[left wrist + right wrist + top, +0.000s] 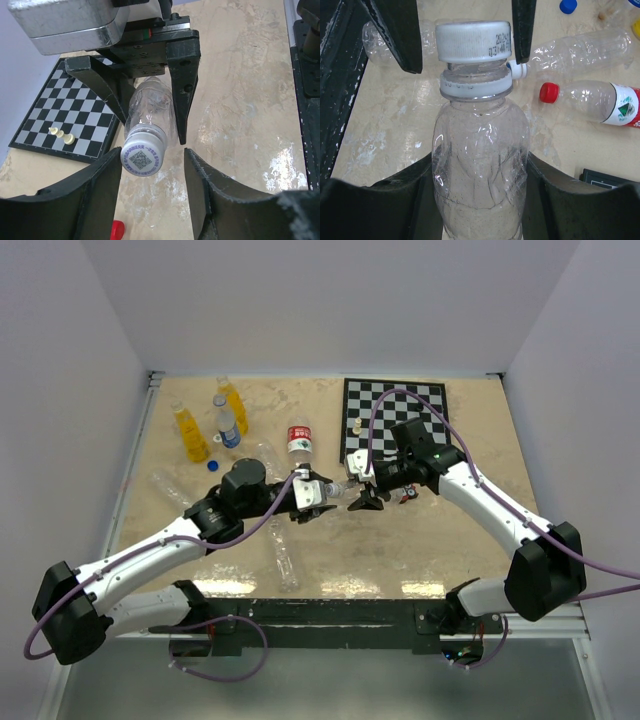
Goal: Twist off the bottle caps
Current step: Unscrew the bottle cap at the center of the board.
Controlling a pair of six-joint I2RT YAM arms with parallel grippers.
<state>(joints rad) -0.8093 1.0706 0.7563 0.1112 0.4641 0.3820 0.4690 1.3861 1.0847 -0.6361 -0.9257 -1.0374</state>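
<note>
R pincer clamps clear bottle body. L pincer straddles white cap, gap one side. Centre, squeeze ribs firmly, then twist ccw.

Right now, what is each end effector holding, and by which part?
The right end effector grips the clear bottle by its body; the left end effector flanks its white cap, unclamped.

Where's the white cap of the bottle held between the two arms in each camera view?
Top external: white cap mid-table, just left of the chessboard.
Left wrist: lower centre, its top facing the camera.
Right wrist: top centre, on the clear bottle.
Shared landmark: the chessboard, upper right in the top view, left in the left wrist view.
</note>
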